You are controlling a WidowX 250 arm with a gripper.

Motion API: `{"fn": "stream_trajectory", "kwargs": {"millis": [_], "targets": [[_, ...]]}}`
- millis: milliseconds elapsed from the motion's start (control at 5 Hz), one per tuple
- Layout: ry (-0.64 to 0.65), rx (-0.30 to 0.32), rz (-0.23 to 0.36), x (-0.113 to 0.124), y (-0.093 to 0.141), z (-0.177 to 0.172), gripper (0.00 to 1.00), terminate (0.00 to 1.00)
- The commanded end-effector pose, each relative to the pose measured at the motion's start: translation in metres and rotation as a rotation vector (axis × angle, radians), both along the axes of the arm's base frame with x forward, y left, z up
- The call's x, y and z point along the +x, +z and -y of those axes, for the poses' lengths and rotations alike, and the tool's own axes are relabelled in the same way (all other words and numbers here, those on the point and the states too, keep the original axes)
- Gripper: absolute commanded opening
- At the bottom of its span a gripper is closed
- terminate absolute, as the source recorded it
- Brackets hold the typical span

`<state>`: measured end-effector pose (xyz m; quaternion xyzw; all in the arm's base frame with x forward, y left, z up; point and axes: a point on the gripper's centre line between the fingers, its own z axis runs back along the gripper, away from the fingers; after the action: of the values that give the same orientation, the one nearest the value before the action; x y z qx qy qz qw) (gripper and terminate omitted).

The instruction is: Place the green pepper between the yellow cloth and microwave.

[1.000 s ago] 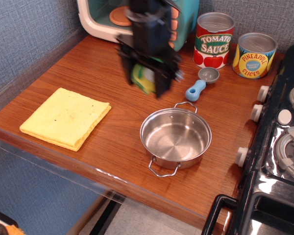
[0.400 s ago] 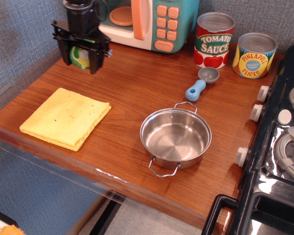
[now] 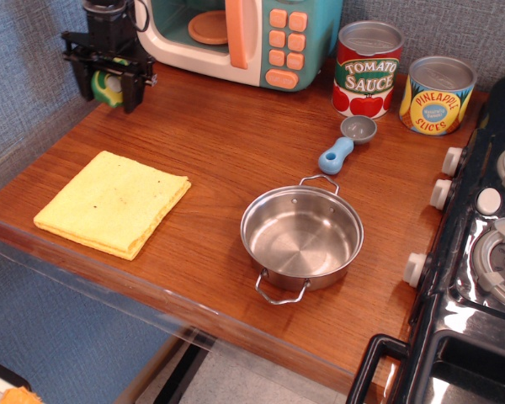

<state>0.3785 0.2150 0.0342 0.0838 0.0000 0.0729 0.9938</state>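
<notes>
Judging from the single view, the green pepper [image 3: 107, 87] is clamped between the fingers [image 3: 133, 91] of the gripper [image 3: 108, 84], just left of the microwave [image 3: 244, 38]. Its height above the table [image 3: 219, 143] is unclear. Released there, it could land beyond the yellow cloth [image 3: 111, 202], in the gap between it and the microwave.

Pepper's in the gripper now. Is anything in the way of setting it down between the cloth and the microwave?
Nothing visible. The gripper holds the pepper near the microwave; the wood between there and the cloth is bare.
</notes>
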Motion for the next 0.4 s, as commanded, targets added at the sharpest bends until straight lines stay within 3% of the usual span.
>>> {"fn": "stream_trajectory", "kwargs": {"millis": [0, 200], "targets": [[-0.112, 0.012, 0.018, 0.006, 0.014, 0.007, 0.0, 0.0], [-0.158, 0.024, 0.009, 0.008, 0.011, 0.023, 0.0, 0.0]]}}
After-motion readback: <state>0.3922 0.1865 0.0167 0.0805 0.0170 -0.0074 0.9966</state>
